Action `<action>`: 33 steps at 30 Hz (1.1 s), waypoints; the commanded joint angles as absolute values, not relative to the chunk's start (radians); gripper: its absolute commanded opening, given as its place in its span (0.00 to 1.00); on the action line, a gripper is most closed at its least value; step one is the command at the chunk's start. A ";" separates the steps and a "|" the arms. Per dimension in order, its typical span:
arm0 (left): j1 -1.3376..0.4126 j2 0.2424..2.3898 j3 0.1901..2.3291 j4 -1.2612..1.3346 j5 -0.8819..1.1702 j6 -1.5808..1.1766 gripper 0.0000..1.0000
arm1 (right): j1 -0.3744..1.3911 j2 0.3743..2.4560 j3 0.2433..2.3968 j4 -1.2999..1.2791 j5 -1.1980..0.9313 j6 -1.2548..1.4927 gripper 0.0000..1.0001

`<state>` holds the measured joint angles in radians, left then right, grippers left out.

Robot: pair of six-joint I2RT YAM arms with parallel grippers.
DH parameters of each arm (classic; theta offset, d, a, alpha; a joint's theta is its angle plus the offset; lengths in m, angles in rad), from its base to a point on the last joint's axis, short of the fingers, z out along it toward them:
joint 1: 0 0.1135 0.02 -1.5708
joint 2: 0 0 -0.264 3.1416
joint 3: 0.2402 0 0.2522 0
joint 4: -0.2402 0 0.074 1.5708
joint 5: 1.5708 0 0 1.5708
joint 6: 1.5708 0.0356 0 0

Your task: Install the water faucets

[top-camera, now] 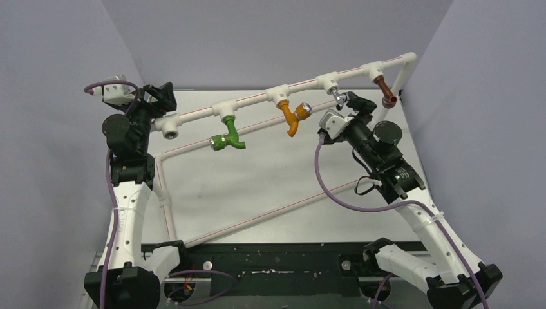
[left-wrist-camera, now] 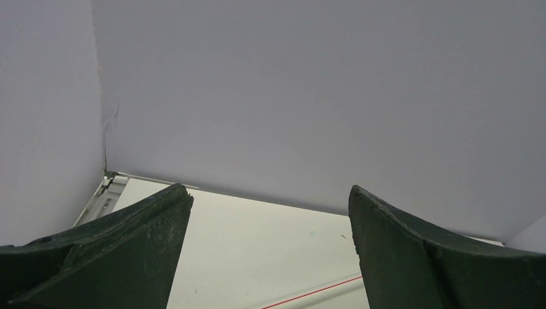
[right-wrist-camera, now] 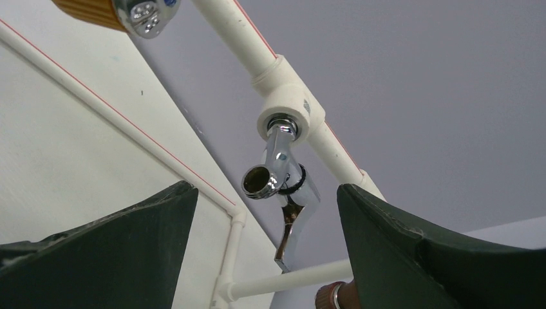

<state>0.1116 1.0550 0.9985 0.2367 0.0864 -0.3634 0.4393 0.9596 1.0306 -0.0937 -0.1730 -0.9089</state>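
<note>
Seating of the chrome faucet [right-wrist-camera: 283,183] is the step I am working through. It is hanging by its threaded stem from a tee fitting [right-wrist-camera: 286,106] on the white pipe rail [top-camera: 257,98], at about one o'clock over the table [top-camera: 257,187] in the top view, with its spout mouth facing my right wrist camera and its lever pointing down.

The right gripper [right-wrist-camera: 265,192] is standing open around it. One finger is sitting off to nine o'clock of the tap and the other to three o'clock, with a gap showing on both sides, so it is gripping nothing. The left gripper [left-wrist-camera: 267,199] is waiting at about ten o'clock, jaws wide apart with only wall and table between them.

I am judging the tap to be in its socket, though I cannot tell how tightly. The next move is calling for either a fresh bite on the body for another turn, kept square so the thread is not binding, or a straight retreat that is not knocking the lever.

Counting along the rail, I am seeing four taps:
- one chrome
- one green faucet [top-camera: 226,136]
- one orange faucet [top-camera: 293,118]
- one brown faucet [top-camera: 384,90]

One open socket [top-camera: 170,133] is sitting bare at the rail's left end. I am seeing no loose tap.
</note>
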 commanded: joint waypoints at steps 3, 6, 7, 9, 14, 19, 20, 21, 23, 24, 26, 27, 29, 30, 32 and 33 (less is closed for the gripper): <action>0.126 1.143 0.904 -0.029 0.130 -0.373 0.90 | 0.453 0.999 1.019 0.135 -0.066 -1.058 0.82; 0.126 1.145 0.905 -0.029 0.130 -0.374 0.90 | 0.454 1.032 1.035 0.154 -0.045 -1.073 0.80; 0.126 1.146 0.904 -0.029 0.130 -0.373 0.90 | 0.453 1.044 1.044 0.151 -0.039 -1.074 0.78; 0.126 1.146 0.904 -0.030 0.128 -0.372 0.90 | 0.454 1.068 1.061 0.144 -0.028 -1.065 0.73; 0.126 1.147 0.904 -0.031 0.127 -0.372 0.90 | 0.454 1.091 1.073 0.159 -0.015 -1.030 0.62; 0.126 1.149 0.904 -0.030 0.129 -0.372 0.90 | 0.451 1.102 1.066 0.176 -0.003 -0.980 0.37; 0.126 1.149 0.904 -0.030 0.128 -0.372 0.90 | 0.452 1.104 1.067 0.176 -0.003 -0.964 0.29; 0.126 1.149 0.904 -0.031 0.129 -0.373 0.90 | 0.451 1.106 1.067 0.177 -0.003 -0.939 0.24; 0.126 1.149 0.904 -0.030 0.129 -0.373 0.90 | 0.450 1.109 1.067 0.177 -0.003 -0.896 0.15; 0.126 1.149 0.904 -0.030 0.129 -0.371 0.90 | 0.450 1.109 1.069 0.176 -0.003 -0.872 0.10; 0.126 1.149 0.906 -0.030 0.130 -0.373 0.90 | 0.448 1.109 1.072 0.169 -0.015 -0.814 0.00; 0.126 1.149 0.905 -0.031 0.130 -0.373 0.90 | 0.448 1.109 1.072 0.171 -0.020 -0.777 0.00; 0.126 1.147 0.904 -0.030 0.130 -0.373 0.90 | 0.446 1.110 1.077 0.177 -0.024 -0.682 0.00; 0.126 1.147 0.904 -0.031 0.130 -0.372 0.90 | 0.446 1.111 1.082 0.179 -0.029 -0.623 0.00; 0.126 1.148 0.904 -0.031 0.130 -0.372 0.90 | 0.444 1.113 1.090 0.184 -0.032 -0.501 0.00; 0.126 1.148 0.905 -0.031 0.130 -0.373 0.90 | 0.443 1.114 1.095 0.184 -0.032 -0.435 0.00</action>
<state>0.1135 1.0580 0.9985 0.2371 0.0883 -0.3649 0.4454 1.1103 1.0321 0.1154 -0.0154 -0.7166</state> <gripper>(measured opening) 0.898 0.294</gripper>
